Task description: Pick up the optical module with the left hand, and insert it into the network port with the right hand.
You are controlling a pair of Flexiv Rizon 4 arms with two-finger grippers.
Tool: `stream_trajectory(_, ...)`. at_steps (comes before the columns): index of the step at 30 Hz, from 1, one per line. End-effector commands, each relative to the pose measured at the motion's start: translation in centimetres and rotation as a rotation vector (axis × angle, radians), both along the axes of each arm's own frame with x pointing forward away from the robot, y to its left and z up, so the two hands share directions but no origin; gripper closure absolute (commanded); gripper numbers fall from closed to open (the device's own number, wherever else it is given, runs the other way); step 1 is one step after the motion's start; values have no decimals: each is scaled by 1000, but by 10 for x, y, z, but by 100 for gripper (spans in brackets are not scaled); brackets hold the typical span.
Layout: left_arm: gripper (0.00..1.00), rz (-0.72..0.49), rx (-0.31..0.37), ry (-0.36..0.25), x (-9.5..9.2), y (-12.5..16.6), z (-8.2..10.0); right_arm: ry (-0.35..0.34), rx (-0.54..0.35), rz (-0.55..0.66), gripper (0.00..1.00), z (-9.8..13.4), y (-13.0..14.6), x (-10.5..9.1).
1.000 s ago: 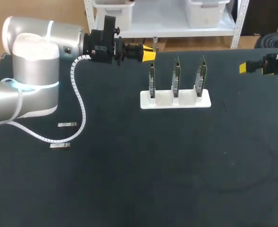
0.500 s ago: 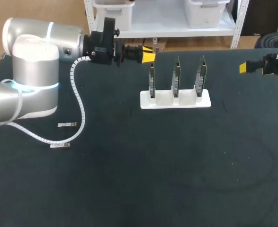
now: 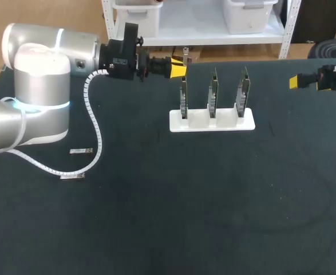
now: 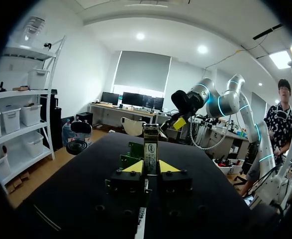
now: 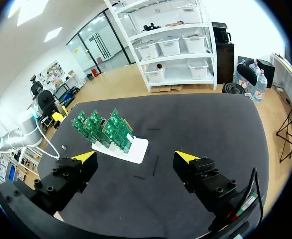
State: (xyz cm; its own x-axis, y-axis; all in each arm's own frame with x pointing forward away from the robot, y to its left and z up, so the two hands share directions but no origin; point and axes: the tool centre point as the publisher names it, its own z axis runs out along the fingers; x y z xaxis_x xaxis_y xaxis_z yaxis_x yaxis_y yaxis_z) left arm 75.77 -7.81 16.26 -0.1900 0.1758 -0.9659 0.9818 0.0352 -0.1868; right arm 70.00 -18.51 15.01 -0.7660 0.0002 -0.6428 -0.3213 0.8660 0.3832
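1. Yellow-tipped left claw (image 3: 178,67): fingers closed on the optical module (image 4: 150,149), one tip against each flat side; the module stands up from the tips, crosswise to the fingers.
2. Long axis of the module: runs across the left claw's own reach, free end pointing up; in the head view only a small sliver shows past the tips, probably that free end, though it is too small to be sure.
3. Right claw (image 3: 298,82): fingers (image 5: 86,158) spread wide apart, nothing between them; well apart from the module.
4. White rack (image 3: 212,121) with three green boards (image 3: 213,91) standing upright in it: just ahead of and below the left claw, between the two claws; the boards stand edge-on in the head view; the network port itself cannot be made out.
5. Governing relation (a judgement): the module lies ahead of the right claw, past the rack, with its free end pointing up; the left claw is the one at the module, yet insertion falls to the right; a handover is therefore needed, with the right claw closing across the free length while the left lets go.
6. Two spare modules (image 3: 80,150): flat on the dark table (image 3: 213,200), behind the left claw, beside its arm's cable; untouched.
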Motion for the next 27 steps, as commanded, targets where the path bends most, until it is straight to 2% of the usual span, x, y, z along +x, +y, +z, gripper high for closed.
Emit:
stream_trajectory(1, 100, 1, 1, -1, 0, 0, 1, 0, 0, 0, 0, 0, 0, 0)
stream_trajectory(14, 100, 4, -7, 5, 0, 1, 2, 0, 0, 0, 0, 0, 0, 0)
stream_trajectory(16, 100, 4, -7, 5, 0, 1, 2, -46, 4, 102, 0, 6, -4, 1)
stream_trajectory(18, 100, 4, -7, 5, 0, 1, 2, -87, 47, 197, 0, 16, -6, 2)
stream_trajectory(20, 100, 4, -7, 5, 0, 1, 2, -113, 45, 245, 0, 23, -8, 5)
stream_trajectory(22, 100, 4, -7, 5, 0, 1, 2, -125, 42, 293, 0, 27, -5, 9)
stream_trajectory(24, 100, 4, -7, 5, 0, 1, 2, -118, 117, 334, 0, 31, 1, 15)
stream_trajectory(27, 100, 4, -7, 5, 0, 1, 2, -111, 139, 437, 0, 32, 20, 24)
